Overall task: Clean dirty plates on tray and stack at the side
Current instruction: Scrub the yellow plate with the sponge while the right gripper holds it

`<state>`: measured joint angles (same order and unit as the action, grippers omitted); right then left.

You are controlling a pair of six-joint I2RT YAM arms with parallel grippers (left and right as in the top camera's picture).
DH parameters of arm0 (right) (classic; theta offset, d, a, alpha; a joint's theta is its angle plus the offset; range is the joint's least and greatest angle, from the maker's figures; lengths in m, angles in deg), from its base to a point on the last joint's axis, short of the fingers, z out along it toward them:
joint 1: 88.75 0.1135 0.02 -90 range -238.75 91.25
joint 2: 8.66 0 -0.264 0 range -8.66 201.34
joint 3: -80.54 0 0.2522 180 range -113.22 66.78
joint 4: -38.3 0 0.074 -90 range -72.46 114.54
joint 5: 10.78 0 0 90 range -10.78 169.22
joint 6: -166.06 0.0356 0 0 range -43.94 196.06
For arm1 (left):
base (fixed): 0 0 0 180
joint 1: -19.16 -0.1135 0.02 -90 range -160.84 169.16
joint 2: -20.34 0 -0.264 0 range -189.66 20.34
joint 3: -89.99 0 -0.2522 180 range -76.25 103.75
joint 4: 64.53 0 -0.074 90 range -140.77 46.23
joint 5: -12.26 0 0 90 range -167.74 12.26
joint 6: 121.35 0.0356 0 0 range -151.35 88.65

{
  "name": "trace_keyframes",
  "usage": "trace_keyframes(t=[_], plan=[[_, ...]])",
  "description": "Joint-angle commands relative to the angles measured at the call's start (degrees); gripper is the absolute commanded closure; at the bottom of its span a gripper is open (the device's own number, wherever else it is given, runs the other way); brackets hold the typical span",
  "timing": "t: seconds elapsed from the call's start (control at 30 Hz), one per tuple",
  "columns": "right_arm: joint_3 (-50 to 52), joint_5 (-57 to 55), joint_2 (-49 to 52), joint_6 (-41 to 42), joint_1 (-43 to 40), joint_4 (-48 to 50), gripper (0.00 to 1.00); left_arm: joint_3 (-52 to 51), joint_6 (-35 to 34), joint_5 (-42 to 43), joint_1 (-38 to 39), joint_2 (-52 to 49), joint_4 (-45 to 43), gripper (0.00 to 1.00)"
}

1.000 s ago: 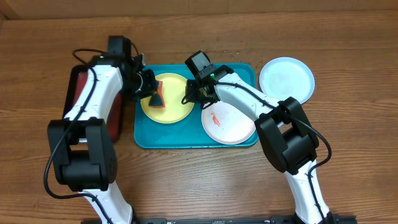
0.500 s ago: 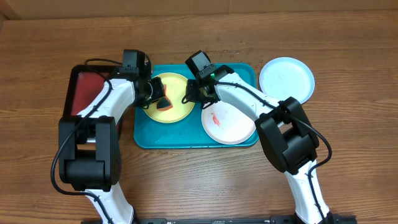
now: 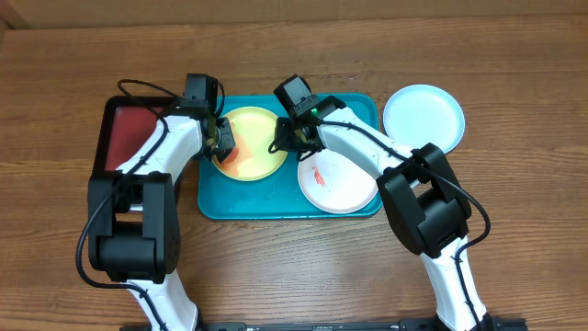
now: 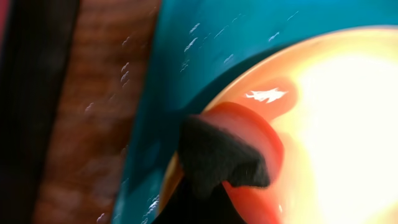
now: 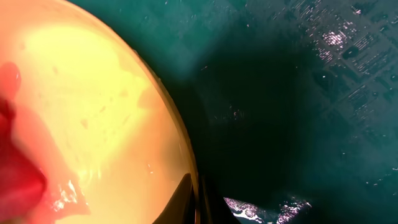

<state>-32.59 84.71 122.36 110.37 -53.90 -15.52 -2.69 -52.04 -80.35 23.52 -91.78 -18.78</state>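
Left fingers [image 4: 217, 162], apparently clamped on an orange sponge [image 4: 252, 134], have swept to the left rim of the yellow-green plate [image 3: 262, 138] in the tray [image 3: 276, 204]; right fingers [image 3: 285, 140] sit at its opposite rim, grip unclear; wiping looks unfinished

Red-orange sponge [image 4: 252, 134] on yellow plate [image 4: 339, 118]
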Motion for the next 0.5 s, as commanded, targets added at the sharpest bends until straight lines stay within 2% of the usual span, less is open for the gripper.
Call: trace_keyframes(t=[0.0,0.13,0.27,0.47], plan=[[1.0,-4.6,1.2,-0.2,-1.2,-1.2,0.96,1.6,-0.8,8.6,-0.6,-0.1,-3.1,0.95],[1.0,-4.6,1.2,-0.2,-1.2,-1.2,0.96,1.6,-4.3,11.5,0.0,-0.1,-5.9,0.92],[1.0,-4.6,1.2,-0.2,-1.2,-1.0,0.96,1.4,-4.6,11.7,1.0,-0.1,-5.7,0.9],[1.0,-4.6,1.2,-0.2,-1.2,-1.0,0.96,-1.1,-4.7,11.7,3.4,-0.1,-5.4,0.96]])
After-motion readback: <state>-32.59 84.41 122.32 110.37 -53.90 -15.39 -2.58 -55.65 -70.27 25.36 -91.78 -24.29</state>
